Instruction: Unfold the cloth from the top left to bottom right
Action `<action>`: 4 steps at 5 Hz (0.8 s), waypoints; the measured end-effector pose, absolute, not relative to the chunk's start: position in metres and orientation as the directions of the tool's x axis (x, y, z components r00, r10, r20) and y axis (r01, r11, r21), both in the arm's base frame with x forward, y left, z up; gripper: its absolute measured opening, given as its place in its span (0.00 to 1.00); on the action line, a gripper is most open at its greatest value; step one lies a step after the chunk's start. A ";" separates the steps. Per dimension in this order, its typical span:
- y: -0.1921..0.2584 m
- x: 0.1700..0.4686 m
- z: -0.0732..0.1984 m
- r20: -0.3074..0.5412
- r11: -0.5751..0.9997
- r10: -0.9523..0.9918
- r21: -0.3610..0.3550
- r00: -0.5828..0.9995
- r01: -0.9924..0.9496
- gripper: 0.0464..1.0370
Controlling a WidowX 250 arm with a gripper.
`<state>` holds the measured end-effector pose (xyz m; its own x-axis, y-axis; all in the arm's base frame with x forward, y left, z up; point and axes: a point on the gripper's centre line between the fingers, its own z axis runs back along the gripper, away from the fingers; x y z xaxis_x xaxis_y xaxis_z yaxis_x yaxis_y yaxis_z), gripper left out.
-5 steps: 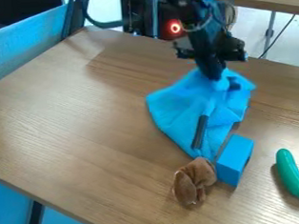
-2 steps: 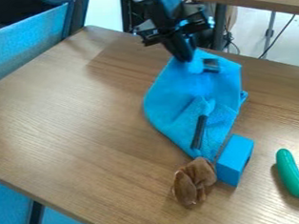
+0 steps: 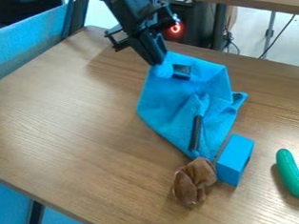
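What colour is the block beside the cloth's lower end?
Blue, seen best in the camera view.

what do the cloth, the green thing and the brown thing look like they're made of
Cloth: soft, matte fabric, maybe terry or microfiber, judging by its fuzzy surface and loose folds.
Green thing: probably smooth, glossy plastic, since it shows bright highlights.
Brown thing: likely plush fabric, from its soft creases and velvety sheen.
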<state>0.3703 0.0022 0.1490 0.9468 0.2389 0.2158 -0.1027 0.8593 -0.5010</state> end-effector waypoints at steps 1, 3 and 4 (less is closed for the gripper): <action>0.017 0.359 0.161 0.149 0.837 0.231 -0.534 0.961 -0.119 0.00; 0.031 0.346 0.158 -0.030 0.811 0.157 -0.567 0.987 -0.146 0.00; 0.041 0.342 0.154 -0.114 0.798 0.145 -0.574 0.983 -0.184 0.00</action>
